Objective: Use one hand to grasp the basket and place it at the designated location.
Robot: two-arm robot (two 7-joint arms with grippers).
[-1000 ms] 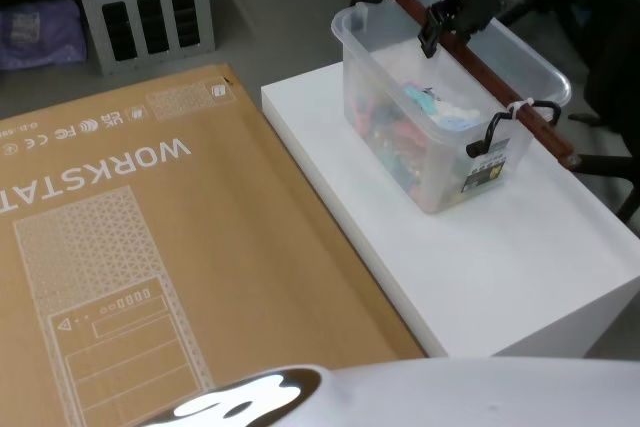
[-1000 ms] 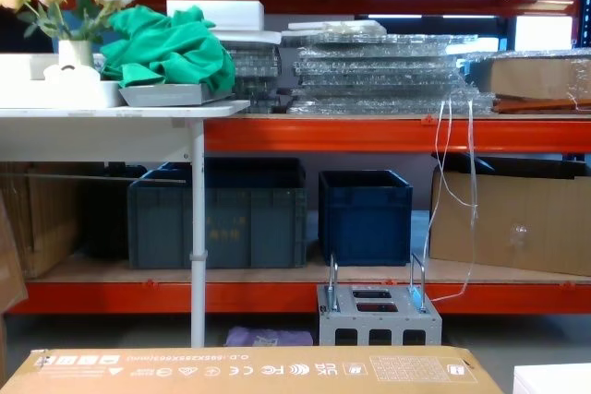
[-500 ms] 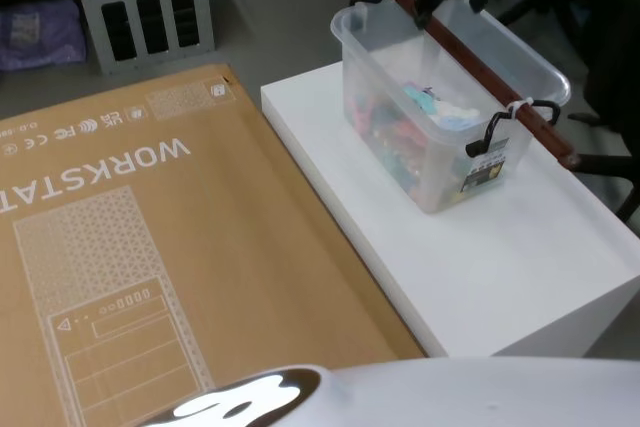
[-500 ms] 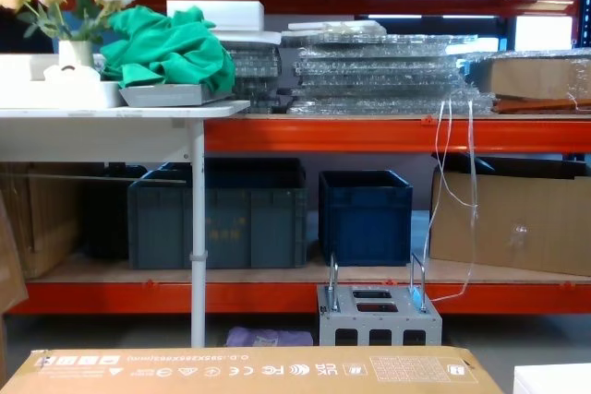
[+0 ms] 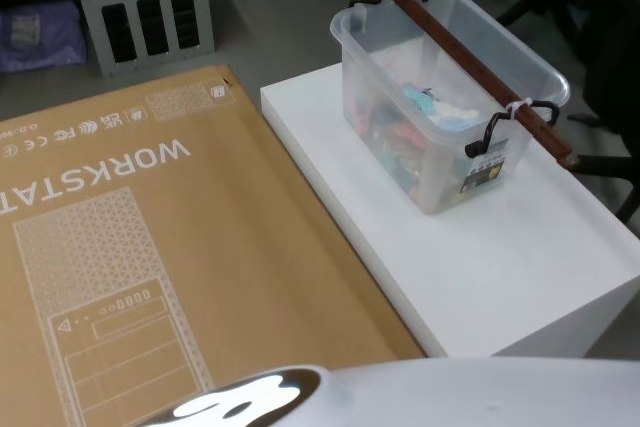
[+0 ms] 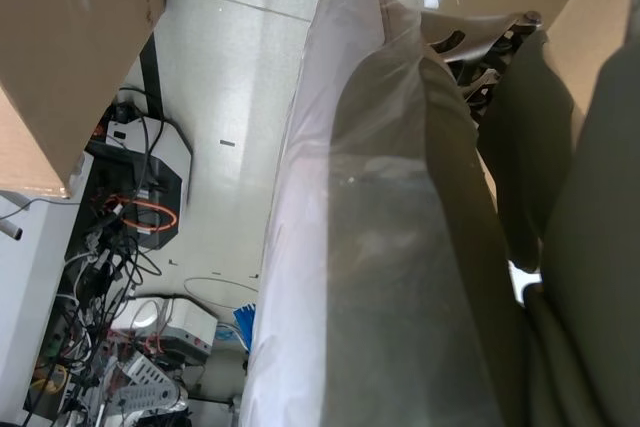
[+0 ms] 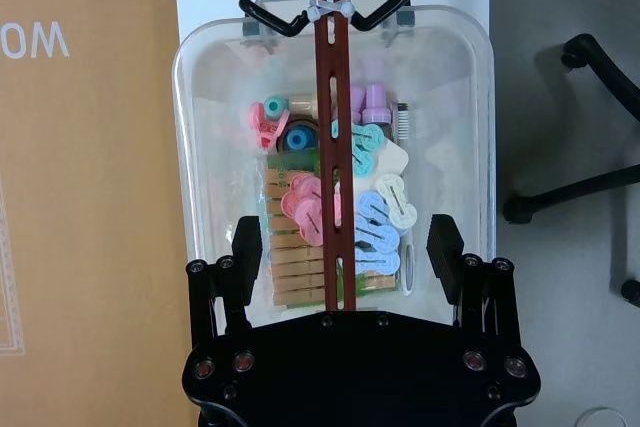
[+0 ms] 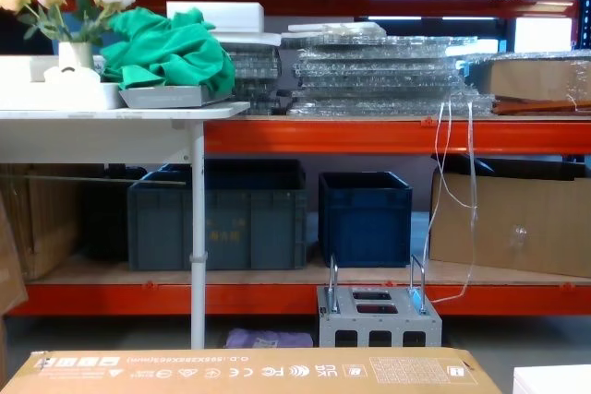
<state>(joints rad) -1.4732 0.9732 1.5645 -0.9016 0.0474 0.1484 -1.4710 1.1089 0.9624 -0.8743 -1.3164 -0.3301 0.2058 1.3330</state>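
Spread black fingers of the right gripper (image 7: 345, 247) are held apart above the large translucent whitish plastic basket (image 7: 334, 147), straddling its reddish-brown bar handle (image 7: 331, 97). It is seen resting on the white block table (image 5: 520, 247), loaded with small coloured clips (image 7: 350, 197). A stiff, fairly light load is judged, best taken at the bar's middle.

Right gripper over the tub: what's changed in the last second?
The right gripper has pulled up and away from the reddish-brown bar handle, now at the head view's top edge; its fingers stand open either side of the bar, not touching. The translucent plastic basket has stayed put on the white platform.
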